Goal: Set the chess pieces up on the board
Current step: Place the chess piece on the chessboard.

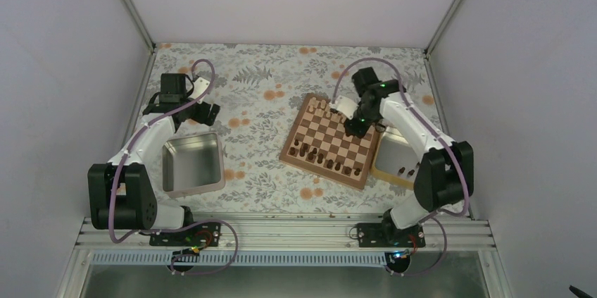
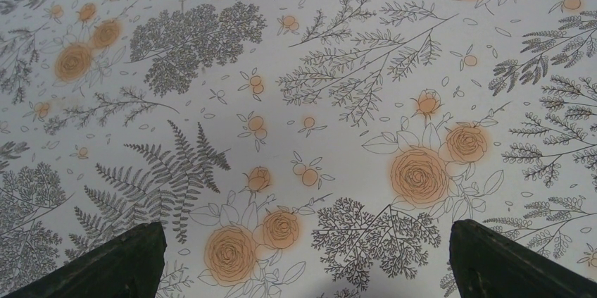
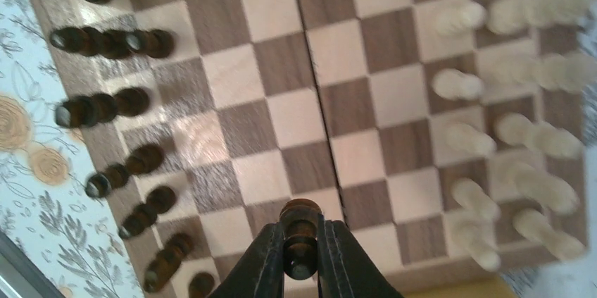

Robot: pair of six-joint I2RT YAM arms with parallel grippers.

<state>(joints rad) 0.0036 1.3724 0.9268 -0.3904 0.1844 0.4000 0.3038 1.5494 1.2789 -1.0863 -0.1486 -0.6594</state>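
The board (image 1: 331,139) lies right of centre on the flowered cloth; it fills the right wrist view (image 3: 281,101). Several dark brown chess pieces (image 3: 105,104) stand along its left side in that view, and pale cream pieces (image 3: 493,143) along its right side. My right gripper (image 3: 301,252) is shut on a dark brown chess piece (image 3: 300,231) and holds it above the board; in the top view this gripper (image 1: 354,123) hangs over the board's right part. My left gripper (image 2: 303,263) (image 1: 204,111) is open and empty over bare cloth, far left of the board.
A grey metal tin (image 1: 191,163) sits at the left beside the left arm. A yellow-sided tray (image 1: 394,159) with a few dark pieces lies against the board's right edge, under the right arm. White walls enclose the table on three sides.
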